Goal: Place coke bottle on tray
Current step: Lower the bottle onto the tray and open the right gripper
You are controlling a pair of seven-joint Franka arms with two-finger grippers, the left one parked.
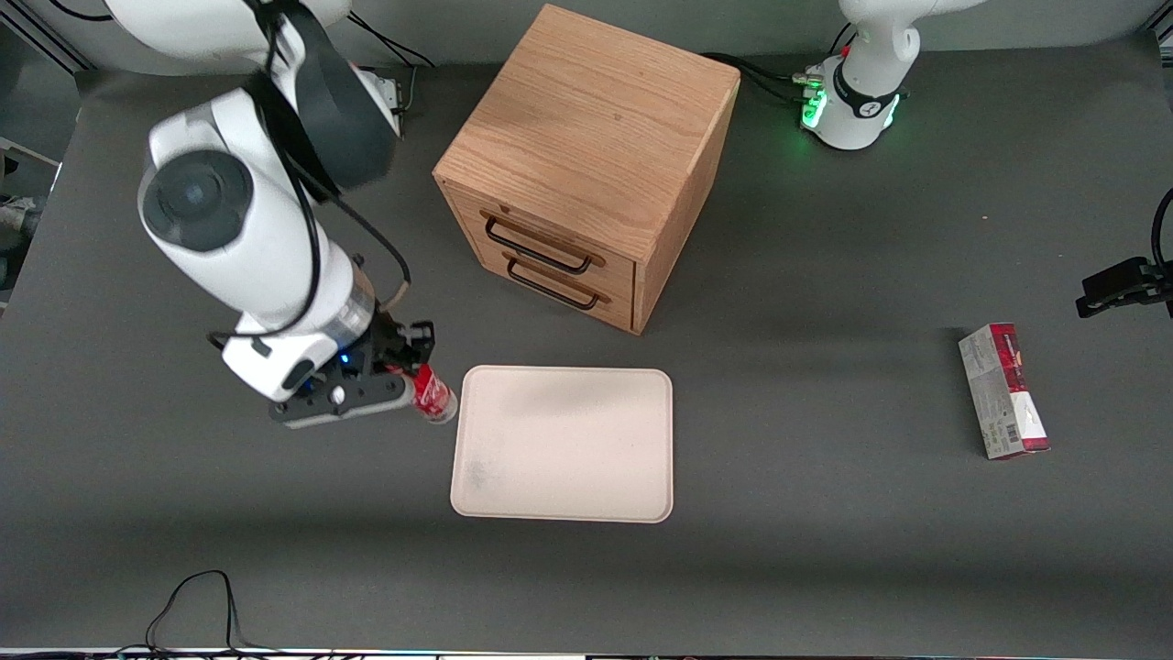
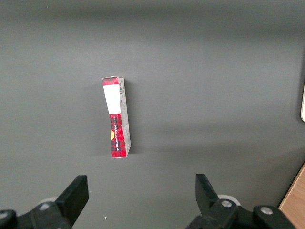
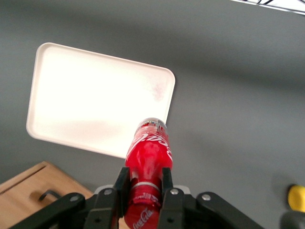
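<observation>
Hand (image 3: pixel 142 191) grips coke bottle (image 3: pixel 148 151) beside tray (image 3: pixel 71 95).

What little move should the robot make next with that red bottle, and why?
Probably carry it sideways over the tray before lowering. The gripper has its jaws shut on the coke bottle, and in the front view the bottle hangs just off the tray's edge at the working arm's end, not yet above it. The tray surface looks bare, so any spot should do.

Robot lab, grey mat (image 1: pixel 825 568), mounted arms, cables (image 1: pixel 192 600)
</observation>
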